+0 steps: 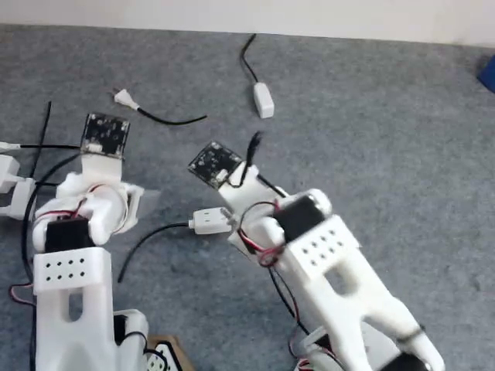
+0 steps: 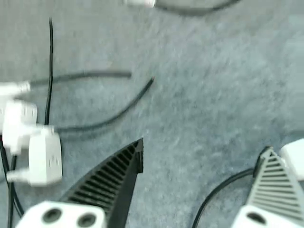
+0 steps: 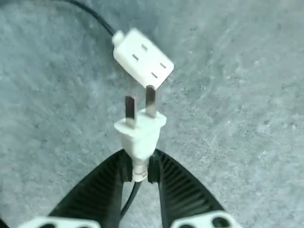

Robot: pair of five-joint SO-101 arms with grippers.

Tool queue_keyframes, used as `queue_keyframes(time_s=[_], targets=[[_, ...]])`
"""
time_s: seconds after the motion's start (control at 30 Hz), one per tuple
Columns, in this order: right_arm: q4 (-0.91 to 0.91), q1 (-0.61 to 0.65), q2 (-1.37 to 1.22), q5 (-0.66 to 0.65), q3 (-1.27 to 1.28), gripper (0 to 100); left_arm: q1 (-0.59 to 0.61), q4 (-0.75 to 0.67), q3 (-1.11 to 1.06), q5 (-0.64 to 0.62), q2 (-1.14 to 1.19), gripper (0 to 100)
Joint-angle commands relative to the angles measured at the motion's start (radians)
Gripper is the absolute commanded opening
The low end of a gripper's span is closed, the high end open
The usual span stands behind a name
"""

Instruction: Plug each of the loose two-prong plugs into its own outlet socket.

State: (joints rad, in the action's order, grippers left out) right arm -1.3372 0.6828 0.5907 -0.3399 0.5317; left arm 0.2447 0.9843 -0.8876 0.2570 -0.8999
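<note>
My right gripper (image 3: 140,160) is shut on the body of a white two-prong plug (image 3: 138,133), held just above the carpet. Its prongs point at a white outlet socket (image 3: 143,58) a short gap ahead, not touching it. In the high view that socket (image 1: 264,100) lies on the carpet just left of the right gripper. A loose white plug (image 1: 124,98) with a black cord lies at the back left, also in the left wrist view (image 2: 138,2). My left gripper (image 2: 199,164) hangs open over carpet with black cords on it. Another white connector (image 1: 210,221) on a black cord lies farther back.
White outlet blocks (image 2: 43,157) with black cords lie by the left arm, near the high view's left edge (image 1: 11,184). Loose black cords (image 2: 114,111) cross the grey carpet ahead of the left gripper. A blue object (image 1: 488,73) sits at the far right edge.
</note>
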Motion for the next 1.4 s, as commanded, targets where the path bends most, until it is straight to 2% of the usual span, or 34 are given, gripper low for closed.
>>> queue_keyframes(time_s=[0.0,0.2,0.33,0.47,0.57,0.87,1.0,1.37], targets=[[-0.005,-0.008,0.065,0.048,-0.028,0.5,-0.059,0.071,0.12,-0.009,-0.01,36],[0.13,-0.004,0.065,0.106,0.079,0.5,-0.154,0.227,0.263,-0.069,-0.01,36],[0.168,-0.004,0.068,0.13,0.108,0.5,-0.302,0.336,0.315,-0.071,-0.01,36],[0.174,-0.004,0.073,0.157,0.108,0.5,-0.443,0.356,0.315,-0.103,-0.01,36],[0.189,-0.004,0.074,0.176,0.111,0.5,-0.496,0.356,0.315,-0.107,-0.01,36],[0.194,0.061,0.074,0.181,0.143,0.5,-0.501,0.278,0.308,-0.107,-0.004,36],[0.188,0.081,0.074,0.183,0.137,0.5,-0.499,0.21,0.231,-0.103,-0.004,36],[0.119,0.076,0.076,0.176,0.054,0.5,-0.371,0.021,-0.025,-0.038,-0.002,36]])
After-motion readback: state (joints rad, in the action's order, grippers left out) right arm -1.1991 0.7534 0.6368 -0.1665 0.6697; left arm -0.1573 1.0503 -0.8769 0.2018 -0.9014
